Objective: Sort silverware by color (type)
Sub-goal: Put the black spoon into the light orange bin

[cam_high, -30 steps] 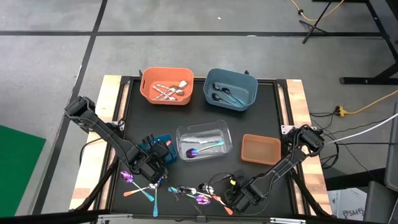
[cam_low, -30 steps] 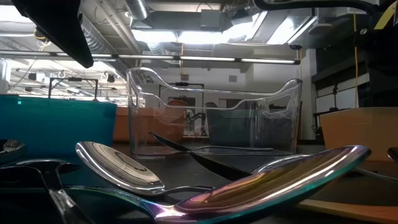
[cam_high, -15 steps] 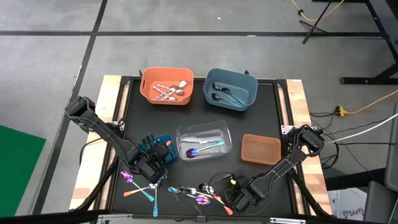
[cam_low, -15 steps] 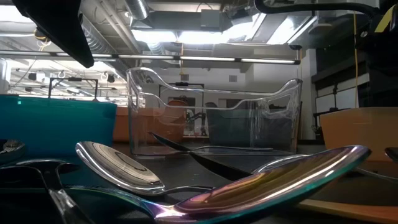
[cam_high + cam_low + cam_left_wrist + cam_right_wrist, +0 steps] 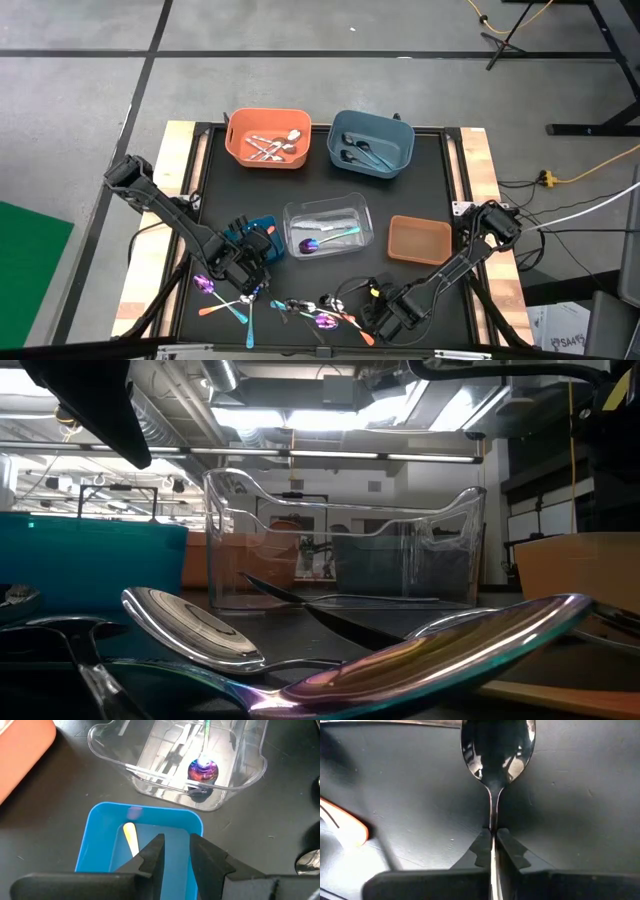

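Observation:
Loose silverware point(image 5: 300, 310) lies along the mat's near edge: silver, iridescent and orange-handled pieces. In the low view an iridescent spoon point(image 5: 430, 650) and a silver spoon point(image 5: 190, 625) lie close by. My right gripper point(image 5: 385, 315) points down at the pile's right end, shut on a dark shiny spoon point(image 5: 497, 750). My left gripper point(image 5: 176, 855) hangs over a small blue bin point(image 5: 145, 845), narrowly open with nothing between its fingers. A pale handle point(image 5: 131, 837) lies in that bin. My right gripper pinches the dark spoon's thin handle point(image 5: 493, 827) between its two fingers, a little behind the bowl. The fingers come from above, pointing down, one on each side of the handle. The bowl point(image 5: 497, 750) is held up off the black mat.
An orange bin point(image 5: 267, 138) with silver pieces and a blue-grey bin point(image 5: 371, 143) with dark pieces stand at the far side. At mid-table a clear bin point(image 5: 328, 225) holds an iridescent spoon. A brown bin point(image 5: 420, 240) stands right of it. An orange handle point(image 5: 345, 827) lies beside my right gripper.
At the low view's right edge a thin piece of silverware has shifted slightly. Both arms have kept their places.

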Action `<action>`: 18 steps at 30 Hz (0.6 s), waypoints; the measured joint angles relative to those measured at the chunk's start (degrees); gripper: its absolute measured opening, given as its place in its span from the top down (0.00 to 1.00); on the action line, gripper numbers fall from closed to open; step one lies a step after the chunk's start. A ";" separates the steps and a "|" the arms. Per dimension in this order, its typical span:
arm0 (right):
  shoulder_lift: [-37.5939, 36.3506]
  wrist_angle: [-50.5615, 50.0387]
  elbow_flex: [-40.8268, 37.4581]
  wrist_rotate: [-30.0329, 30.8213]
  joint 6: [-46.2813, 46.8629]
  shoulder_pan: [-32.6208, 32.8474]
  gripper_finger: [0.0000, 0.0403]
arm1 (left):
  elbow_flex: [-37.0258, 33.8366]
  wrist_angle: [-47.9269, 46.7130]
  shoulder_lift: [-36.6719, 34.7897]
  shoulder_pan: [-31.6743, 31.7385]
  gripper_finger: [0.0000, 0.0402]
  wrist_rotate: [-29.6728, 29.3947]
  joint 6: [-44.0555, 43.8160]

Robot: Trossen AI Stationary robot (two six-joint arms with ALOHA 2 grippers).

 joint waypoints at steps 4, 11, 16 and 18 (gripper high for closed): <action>0.00 -0.04 0.00 0.02 0.00 0.00 0.99 | 0.00 0.00 0.00 0.00 0.79 0.00 0.02; -0.93 -3.35 0.56 -0.11 -0.37 0.00 1.00 | 0.00 0.00 0.00 0.01 0.79 0.00 0.07; -2.29 -13.90 4.33 -0.25 -1.39 0.08 1.00 | 0.00 0.01 0.00 0.00 0.79 0.00 0.07; -3.05 -17.58 5.69 -0.80 -3.49 0.07 1.00 | 0.00 0.02 0.00 0.01 0.79 0.00 0.07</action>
